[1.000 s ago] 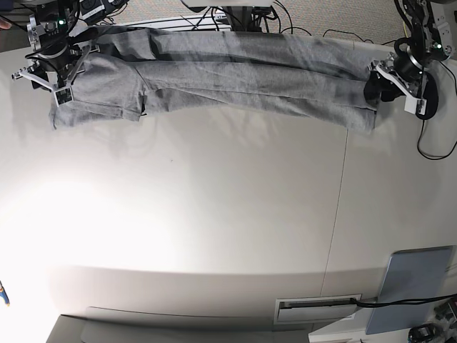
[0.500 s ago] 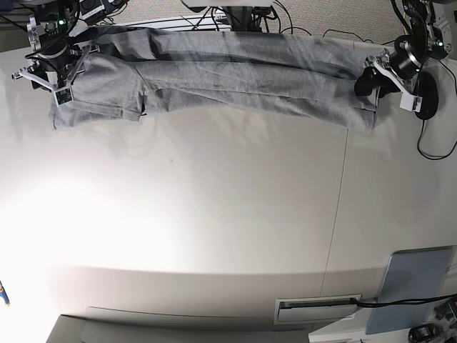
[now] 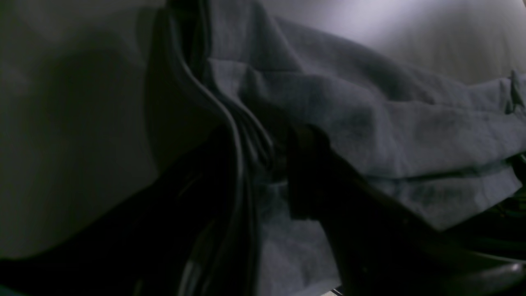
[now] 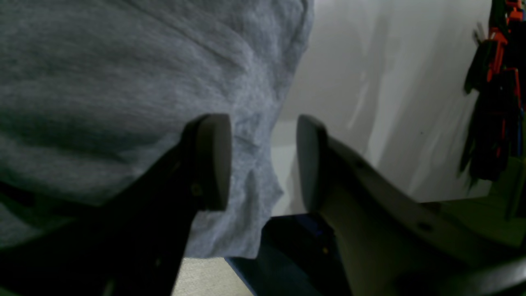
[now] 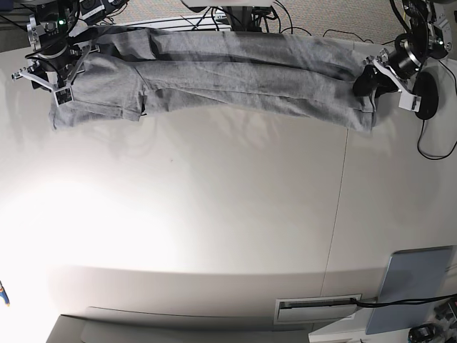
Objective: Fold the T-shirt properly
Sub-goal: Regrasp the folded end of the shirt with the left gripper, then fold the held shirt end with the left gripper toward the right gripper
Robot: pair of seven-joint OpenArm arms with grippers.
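The grey T-shirt (image 5: 235, 78) lies stretched in a long band along the far edge of the white table (image 5: 214, 214). My right gripper (image 5: 48, 80) sits at the band's left end. In the right wrist view it (image 4: 263, 160) is open, its pads apart, with the T-shirt (image 4: 123, 82) edge hanging between and behind them. My left gripper (image 5: 371, 82) is at the band's right end. In the dark left wrist view its fingers (image 3: 267, 164) stand around bunched layers of the T-shirt (image 3: 370, 123). Whether they pinch the cloth is unclear.
A black oval object (image 5: 426, 94) lies on the table just right of my left gripper, with a cable (image 5: 435, 150) trailing from it. More cables (image 5: 235, 14) run behind the shirt. A grey-blue panel (image 5: 418, 286) stands at the near right corner.
My left gripper has shifted left onto the shirt's right end and its jaws have narrowed. The right arm and the rest of the shirt have stayed put.
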